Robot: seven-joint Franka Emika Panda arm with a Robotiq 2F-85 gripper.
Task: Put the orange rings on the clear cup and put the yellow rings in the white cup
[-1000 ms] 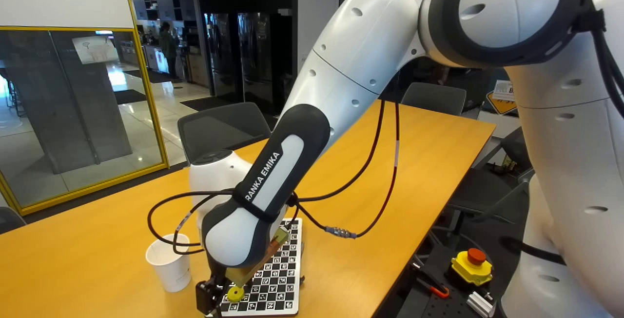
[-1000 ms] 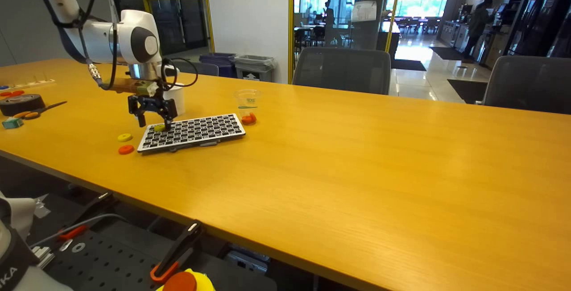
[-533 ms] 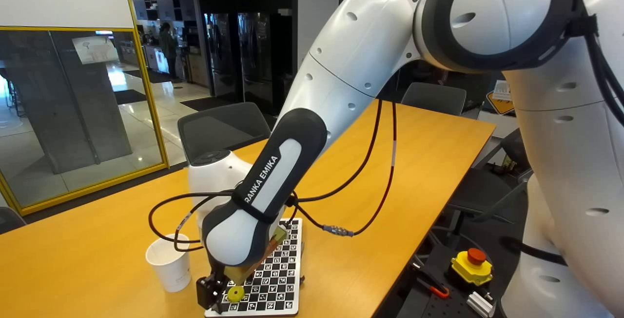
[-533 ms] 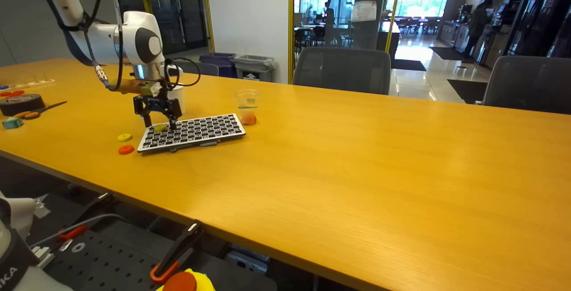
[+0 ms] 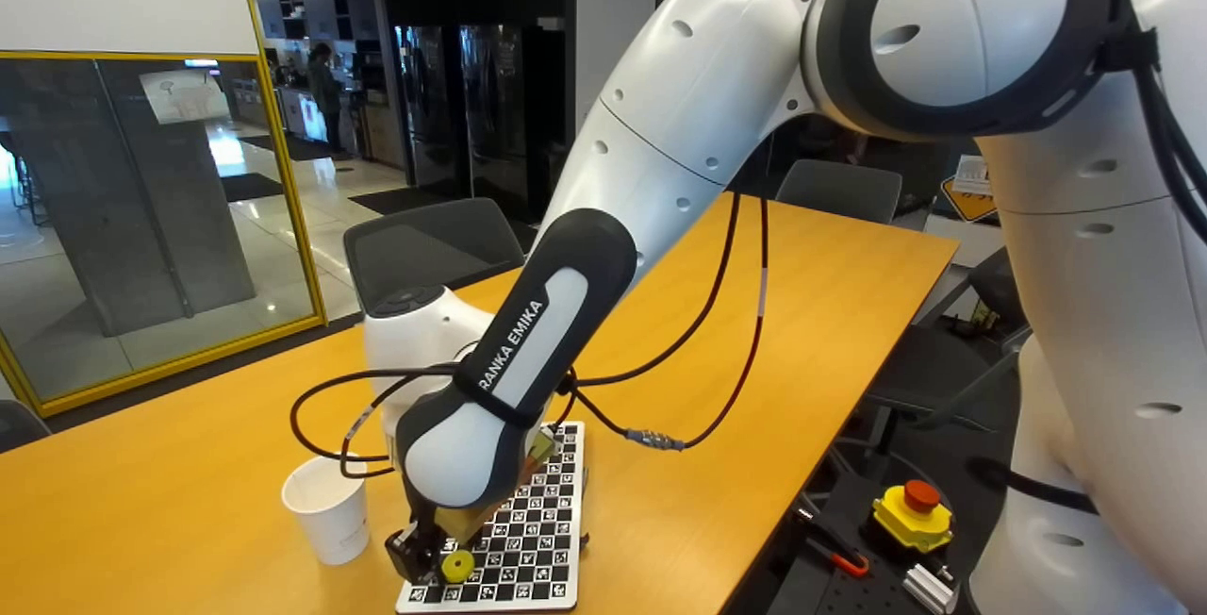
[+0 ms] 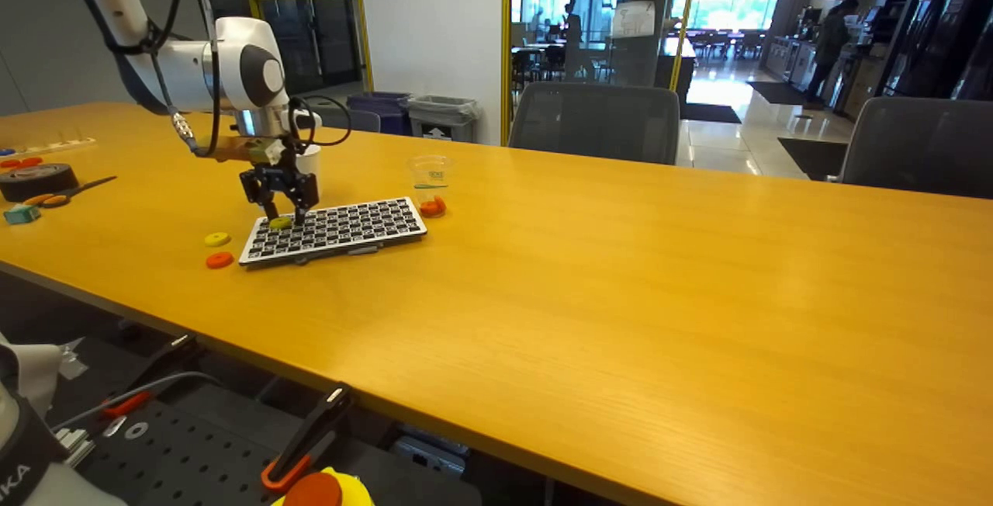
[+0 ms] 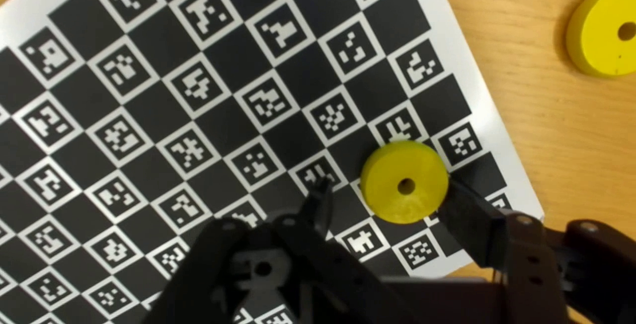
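Note:
A yellow ring (image 7: 403, 200) lies on the checkered board, between the fingers of my gripper (image 7: 386, 189). One finger appears to touch the ring's side; a gap separates it from the other finger (image 7: 320, 204). In an exterior view the gripper (image 6: 286, 216) reaches down to the board around this ring (image 6: 280, 223). A second yellow ring (image 6: 217, 239) rests on the table off the board, near an orange ring (image 6: 219, 260). Orange rings (image 6: 432, 209) show at the bottom of the clear cup (image 6: 431, 172). The white cup (image 5: 325, 513) stands upright beside the board; its inside bottom is hidden.
The checkered board (image 5: 533, 540) lies flat under the gripper. Farther along the table are a roll of black tape (image 6: 37, 181), scissors (image 6: 70, 194), a small green block (image 6: 22, 214) and a pegged strip (image 6: 62, 146). Arm cables (image 5: 339, 407) loop close above the white cup.
My gripper's fingers have drawn closer together and shifted slightly toward the board's middle. The yellow ring on the board has shifted a little with them. Cups and other rings stay put.

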